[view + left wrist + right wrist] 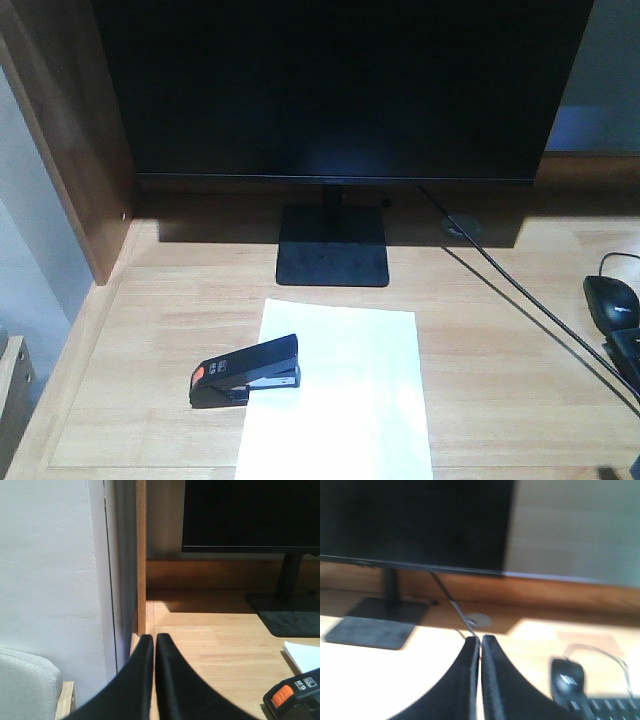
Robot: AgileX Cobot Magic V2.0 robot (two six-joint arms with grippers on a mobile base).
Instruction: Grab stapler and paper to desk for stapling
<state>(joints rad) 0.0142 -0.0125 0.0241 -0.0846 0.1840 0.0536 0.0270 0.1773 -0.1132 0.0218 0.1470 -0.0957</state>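
The white paper [350,400] lies flat on the light-wood desk [500,340] in front of the monitor stand. The black stapler [245,372] with its orange-red patch rests across the sheet's left edge, nose pointing right. In the left wrist view the stapler's rear [292,700] and a corner of the paper [305,655] show at the lower right. My left gripper [154,637] is shut and empty over the desk's left edge, left of the stapler. My right gripper [481,639] is shut with nothing in it, above the desk's right part. Neither gripper shows in the front view.
A black monitor [340,90] on a flat base [332,245] fills the back. A cable [520,290] runs diagonally across the right side. A black mouse [612,300] and keyboard [615,707] sit at the far right. A dark wooden side panel [70,140] bounds the left.
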